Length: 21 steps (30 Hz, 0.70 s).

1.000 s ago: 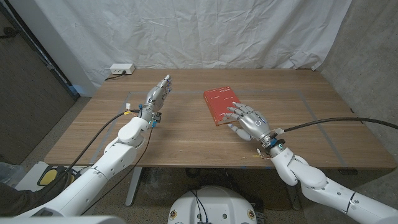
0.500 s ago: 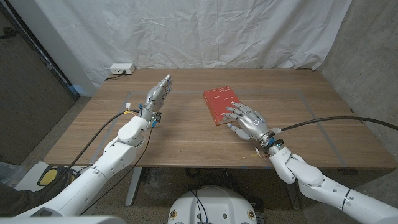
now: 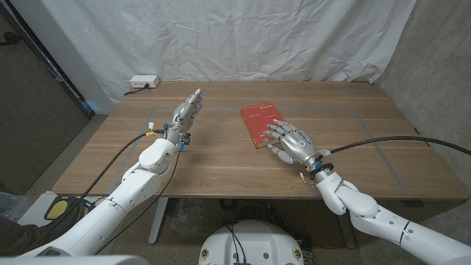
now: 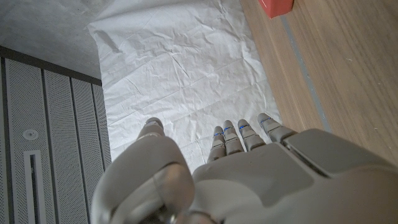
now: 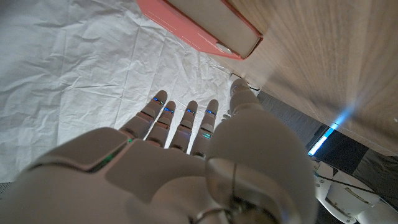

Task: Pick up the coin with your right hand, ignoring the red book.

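Red is the one strong colour on our wooden table [image 3: 221,158]: the book [image 3: 260,123] lies flat a little right of the middle, its long axis running from the near edge toward the white backdrop sheet [image 3: 243,40], leaning slightly to our left as it goes back. Its spine side faces our left arm. In the right wrist view we see the book [image 5: 205,25] from its page edge, a pale block between salmon covers.

Our right hand [image 3: 292,141] sits at the book's near right corner, back upward, fingers [image 3: 274,132] spread and reaching over that corner; it grasps nothing we can make out. Whether the fingertips touch the cover or hang just above it we cannot tell. The coin we cannot find in any view, so we cannot say where it lies or which way it faces.

Our left hand [image 3: 186,112] is well apart from the book, on the table's left half, fingers straight and together, pointing toward the far edge, released. A white power strip [image 3: 144,82] sits at the far left corner. In the left wrist view a corner of the book [image 4: 277,7] shows beyond the left hand [image 4: 249,174].
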Motion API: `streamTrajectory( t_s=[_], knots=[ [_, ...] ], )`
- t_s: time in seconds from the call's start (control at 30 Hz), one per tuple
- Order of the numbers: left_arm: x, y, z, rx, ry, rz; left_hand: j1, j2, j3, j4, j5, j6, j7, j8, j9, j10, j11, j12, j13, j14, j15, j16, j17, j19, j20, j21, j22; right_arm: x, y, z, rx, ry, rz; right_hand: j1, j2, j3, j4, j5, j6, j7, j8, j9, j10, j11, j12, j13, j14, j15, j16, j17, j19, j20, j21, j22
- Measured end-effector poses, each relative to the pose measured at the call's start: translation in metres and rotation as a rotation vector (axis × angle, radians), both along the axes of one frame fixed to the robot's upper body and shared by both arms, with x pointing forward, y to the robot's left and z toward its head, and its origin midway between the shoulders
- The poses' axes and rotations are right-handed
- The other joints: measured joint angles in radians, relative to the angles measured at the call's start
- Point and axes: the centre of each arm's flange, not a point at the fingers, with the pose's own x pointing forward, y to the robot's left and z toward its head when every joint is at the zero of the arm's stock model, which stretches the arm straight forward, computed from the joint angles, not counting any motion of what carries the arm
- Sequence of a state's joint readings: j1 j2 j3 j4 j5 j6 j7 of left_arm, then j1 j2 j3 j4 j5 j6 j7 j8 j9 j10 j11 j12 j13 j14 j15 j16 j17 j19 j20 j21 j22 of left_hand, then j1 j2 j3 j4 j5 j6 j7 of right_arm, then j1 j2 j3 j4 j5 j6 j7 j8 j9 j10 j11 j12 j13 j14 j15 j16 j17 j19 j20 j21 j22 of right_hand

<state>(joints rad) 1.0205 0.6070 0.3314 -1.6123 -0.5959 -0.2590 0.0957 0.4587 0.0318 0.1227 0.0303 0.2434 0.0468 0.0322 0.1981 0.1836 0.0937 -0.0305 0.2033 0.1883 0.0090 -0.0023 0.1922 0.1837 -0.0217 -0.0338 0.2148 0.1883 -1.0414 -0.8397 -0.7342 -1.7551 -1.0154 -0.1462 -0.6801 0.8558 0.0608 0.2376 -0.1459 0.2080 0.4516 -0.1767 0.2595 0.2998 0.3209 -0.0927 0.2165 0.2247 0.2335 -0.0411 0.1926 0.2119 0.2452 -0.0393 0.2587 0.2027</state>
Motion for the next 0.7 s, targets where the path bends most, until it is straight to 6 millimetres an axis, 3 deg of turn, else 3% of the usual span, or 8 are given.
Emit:
streamTrajectory(
  t_s=[0.23,0.4,0.7],
  knots=[
    [-0.003,0.004,-0.002,-0.002,-0.001,0.005,0.000,0.000,-0.001,0.001,0.000,0.000,0.000,0.000,0.000,0.000,0.000,0.000,0.000,0.004,0.004,0.000,0.000,0.000,0.000,0.000,0.000,0.006,0.004,0.000,-0.003,0.002,-0.002,0.013,0.004,0.000,0.000,0.008,0.009,-0.002,0.023,0.019,-0.004,0.004,0.000,0.002,0.000,0.000,0.000,0.003,0.000,0.000,0.000,0.000],
    [-0.004,0.006,-0.002,-0.004,-0.003,0.008,0.000,0.000,-0.001,0.001,0.000,0.000,0.000,0.000,0.000,0.000,0.000,0.000,0.000,0.004,0.004,0.000,0.000,0.000,0.000,0.000,0.000,0.010,0.006,0.000,-0.006,0.002,-0.003,0.025,0.017,0.004,0.004,0.008,0.015,-0.007,0.052,0.047,-0.004,0.007,0.000,0.011,0.000,0.000,0.007,0.005,-0.002,-0.002,0.000,0.002],
    [-0.004,0.008,-0.002,-0.006,-0.002,0.009,0.000,0.000,-0.005,-0.002,0.000,0.000,0.000,0.000,0.000,0.000,0.000,0.000,0.000,0.004,0.004,0.000,0.000,0.000,0.000,0.000,0.000,0.012,0.008,0.000,-0.006,0.001,-0.006,0.032,0.024,0.004,0.004,0.008,-0.081,0.020,0.120,0.180,-0.004,0.028,0.026,0.052,0.015,0.004,0.018,0.023,-0.002,-0.002,0.001,0.005]
  ],
)
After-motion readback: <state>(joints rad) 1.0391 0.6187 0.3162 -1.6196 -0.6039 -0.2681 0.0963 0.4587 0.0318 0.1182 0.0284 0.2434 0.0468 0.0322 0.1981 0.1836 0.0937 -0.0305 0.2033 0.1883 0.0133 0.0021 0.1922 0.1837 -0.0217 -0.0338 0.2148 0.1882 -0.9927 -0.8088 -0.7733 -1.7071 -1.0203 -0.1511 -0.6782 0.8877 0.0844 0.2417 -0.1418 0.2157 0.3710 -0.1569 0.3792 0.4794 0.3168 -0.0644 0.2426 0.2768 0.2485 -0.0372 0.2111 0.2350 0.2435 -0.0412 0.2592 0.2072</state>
